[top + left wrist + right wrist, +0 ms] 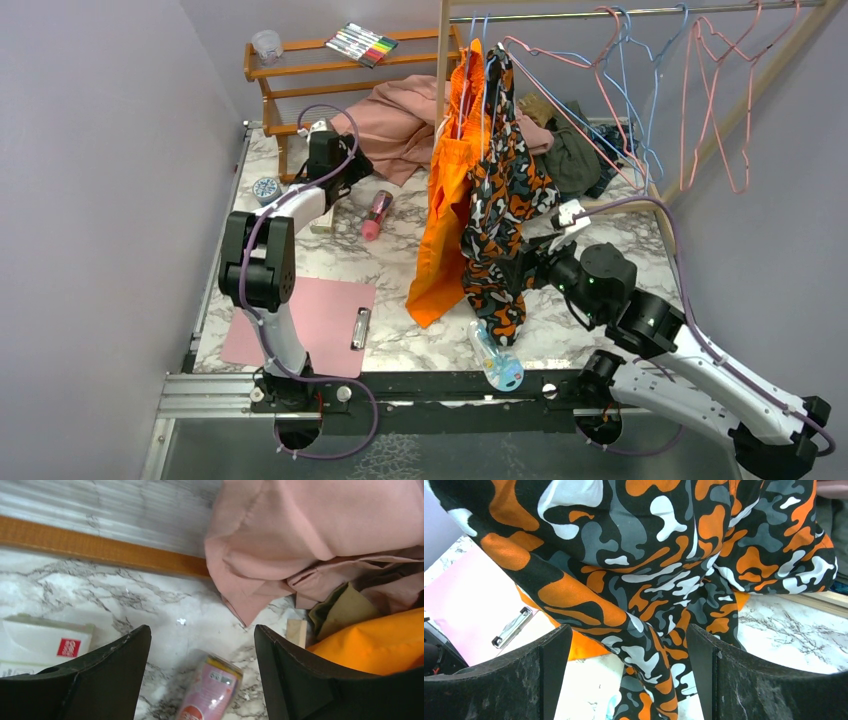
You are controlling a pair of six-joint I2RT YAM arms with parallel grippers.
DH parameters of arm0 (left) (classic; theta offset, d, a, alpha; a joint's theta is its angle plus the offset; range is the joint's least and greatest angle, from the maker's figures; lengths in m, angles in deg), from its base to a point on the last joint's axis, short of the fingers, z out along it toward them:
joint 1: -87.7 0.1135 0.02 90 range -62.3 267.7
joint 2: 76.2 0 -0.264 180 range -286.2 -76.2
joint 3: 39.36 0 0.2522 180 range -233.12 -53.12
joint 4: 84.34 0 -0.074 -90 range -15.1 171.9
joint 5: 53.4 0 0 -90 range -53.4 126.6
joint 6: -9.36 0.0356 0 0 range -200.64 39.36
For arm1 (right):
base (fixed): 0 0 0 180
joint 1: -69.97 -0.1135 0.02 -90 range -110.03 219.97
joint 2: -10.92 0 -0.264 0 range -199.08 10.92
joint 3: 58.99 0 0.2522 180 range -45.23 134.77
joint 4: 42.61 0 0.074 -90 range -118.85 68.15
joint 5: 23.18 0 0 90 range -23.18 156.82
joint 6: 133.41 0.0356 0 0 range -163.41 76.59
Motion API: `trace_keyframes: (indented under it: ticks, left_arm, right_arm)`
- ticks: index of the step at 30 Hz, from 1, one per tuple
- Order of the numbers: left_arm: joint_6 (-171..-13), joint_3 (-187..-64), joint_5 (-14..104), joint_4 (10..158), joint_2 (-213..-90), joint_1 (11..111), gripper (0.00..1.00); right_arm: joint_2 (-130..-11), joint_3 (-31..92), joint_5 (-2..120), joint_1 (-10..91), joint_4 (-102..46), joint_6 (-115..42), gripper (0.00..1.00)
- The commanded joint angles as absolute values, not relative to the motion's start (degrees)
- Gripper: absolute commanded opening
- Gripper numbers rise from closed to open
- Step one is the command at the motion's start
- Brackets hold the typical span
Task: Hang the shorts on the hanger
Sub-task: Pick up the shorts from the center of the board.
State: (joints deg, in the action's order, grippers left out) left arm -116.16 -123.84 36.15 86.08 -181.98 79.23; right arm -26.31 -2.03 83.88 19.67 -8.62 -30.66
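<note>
The shorts (pixel 405 125) lie heaped against the wooden shelf (pixel 300 68); probably soft, light and floppy, best pinched at the thicker waistband, unseen here. The left gripper (pixel 202 645) hovers near the shelf, jaws apart, empty; the right gripper (pixel 629 650), well away from it, gapes too.

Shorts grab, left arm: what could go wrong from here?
The left gripper hangs open over bare table and a pink bottle; the shorts lie off-centre, so closing could miss them or catch the bottle. The right gripper is open right at the camouflage garment and might snag it.
</note>
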Motion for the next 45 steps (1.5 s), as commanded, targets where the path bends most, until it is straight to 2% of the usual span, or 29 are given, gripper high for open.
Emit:
trace_keyframes:
  ticks: [1, 14, 21, 31, 36, 42, 45]
  left_arm:
    - [-112.26, -122.74, 40.12, 97.43, -183.36, 81.37, 0.77]
    - [-103.91, -120.21, 55.64, 117.39, -191.26, 84.67, 0.69]
    - [-104.97, -122.36, 59.31, 122.52, -196.16, 85.83, 0.65]
    - [-105.47, -127.42, 62.97, 125.70, -201.24, 85.85, 0.54]
    - [-106.70, -129.46, 64.08, 126.33, -202.86, 85.79, 0.38]
    - [-107.00, -127.29, 63.92, 126.81, -200.28, 85.74, 0.01]
    - [-106.77, -123.99, 63.25, 126.81, -196.49, 85.76, 0.00]
  right_arm:
    - [-25.00, -0.94, 83.01, 19.27, -11.05, -32.96, 0.86]
    - [-25.41, -1.95, 81.83, 19.34, -14.97, -37.43, 0.86]
    - [-26.73, -2.02, 82.27, 19.27, -16.33, -39.29, 0.86]
    - [-28.14, -2.56, 83.44, 19.31, -17.71, -40.66, 0.86]
    - [-28.41, -3.22, 83.72, 19.31, -18.39, -41.06, 0.86]
    - [-28.30, -3.34, 83.59, 19.29, -18.50, -41.30, 0.86]
    - [-27.42, -3.37, 83.15, 19.32, -18.16, -41.30, 0.86]
